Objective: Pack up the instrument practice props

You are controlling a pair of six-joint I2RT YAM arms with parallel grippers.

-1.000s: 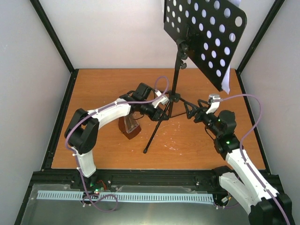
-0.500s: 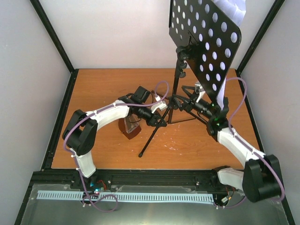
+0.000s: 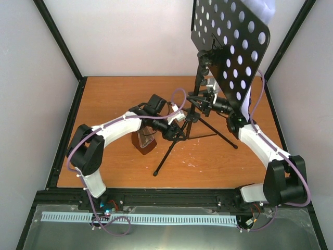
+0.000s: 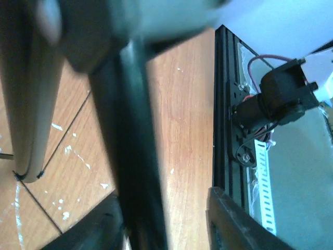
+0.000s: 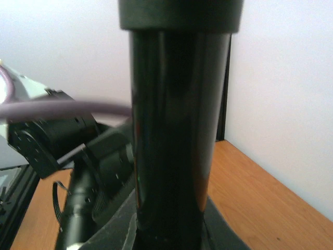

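The tall black music stand (image 3: 198, 86) is standing near the back of the orange worktop (image 3: 114, 99), its tripod legs spreading out below the pole and its perforated desk (image 3: 231, 44) rising at the top, facing right. White sheet-music pages (image 3: 260, 8) are showing behind the upper edge of that desk.

The right pincer (image 3: 204, 101) is reaching in from the right of the stand and is closing snugly on the pole, just under the desk joint. In the right wrist view the black pole (image 5: 177, 130) is filling the space between the fingers (image 5: 221, 226), which are pressing in on both sides.

The left pincer (image 3: 182, 130) is sitting at the stand's left side, low down where the legs are branching off. In the left wrist view a black leg (image 4: 135, 130) is passing between its fingers (image 4: 229, 219), with the jaws partly apart and a gap showing on one side, so it is loosely around the leg rather than clamping it.

The red-brown metronome (image 3: 145, 140) is resting on the worktop just left of the stand's near leg, partly under the left arm.
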